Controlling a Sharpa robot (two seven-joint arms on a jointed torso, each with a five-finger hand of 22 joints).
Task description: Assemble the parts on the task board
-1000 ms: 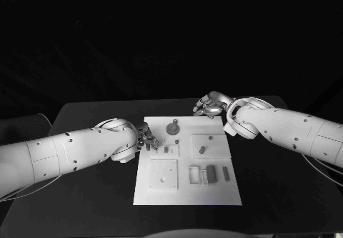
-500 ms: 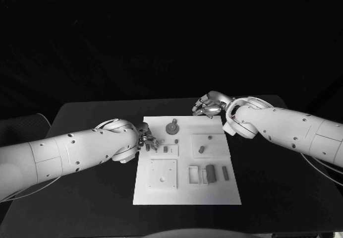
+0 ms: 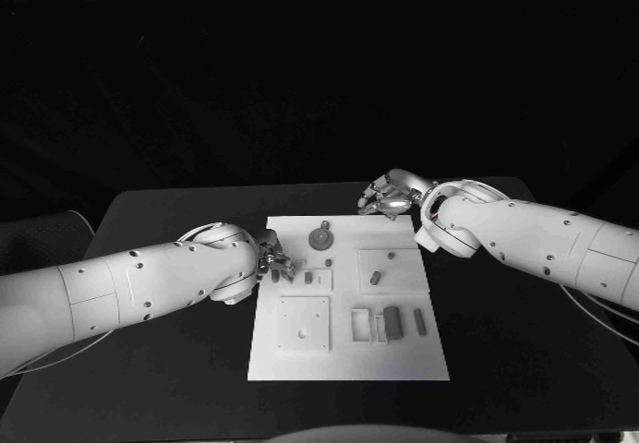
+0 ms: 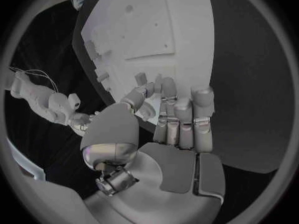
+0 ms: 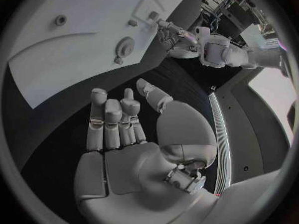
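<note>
I have the left robot hand [image 3: 276, 263] at the task board's [image 3: 349, 365] left edge, mid-frame, fingers closed on a small part [image 3: 309, 277], most likely holding it. The right robot hand [image 3: 386, 198] hovers empty, fingers apart, off the board's upper right corner. I judge that the fingers have already closed on that part.

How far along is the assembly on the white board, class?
Early stage. Done: nothing clearly; the round part and several small parts sit on the task board, whether seated is unclear. In hand: the left hand most likely holds a small part by the board's edge. The right hand holds nothing.
</note>
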